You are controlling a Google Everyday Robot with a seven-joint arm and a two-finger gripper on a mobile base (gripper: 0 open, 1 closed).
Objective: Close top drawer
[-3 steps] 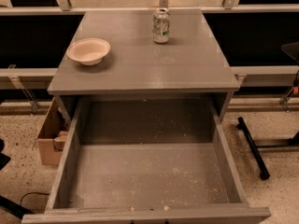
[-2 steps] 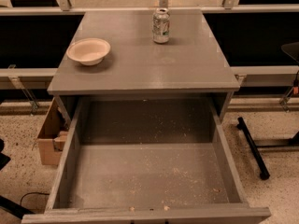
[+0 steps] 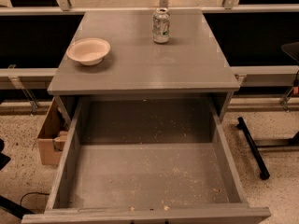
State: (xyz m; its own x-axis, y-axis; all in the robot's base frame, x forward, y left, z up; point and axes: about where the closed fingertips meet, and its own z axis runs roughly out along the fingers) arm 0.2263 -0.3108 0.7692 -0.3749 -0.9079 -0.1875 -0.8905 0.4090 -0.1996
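The top drawer (image 3: 145, 176) of a grey cabinet is pulled far out toward me. It is deep, empty and speckled with crumbs on its floor. Its front panel (image 3: 149, 216) runs along the bottom edge of the camera view; the handle is out of view. The cabinet top (image 3: 145, 59) is above it. The gripper is not in view.
A cream bowl (image 3: 88, 51) sits on the left of the cabinet top and a drink can (image 3: 161, 25) stands at the back. A cardboard box (image 3: 50, 136) is on the floor at the left. A black stand leg (image 3: 252, 146) lies on the floor at the right.
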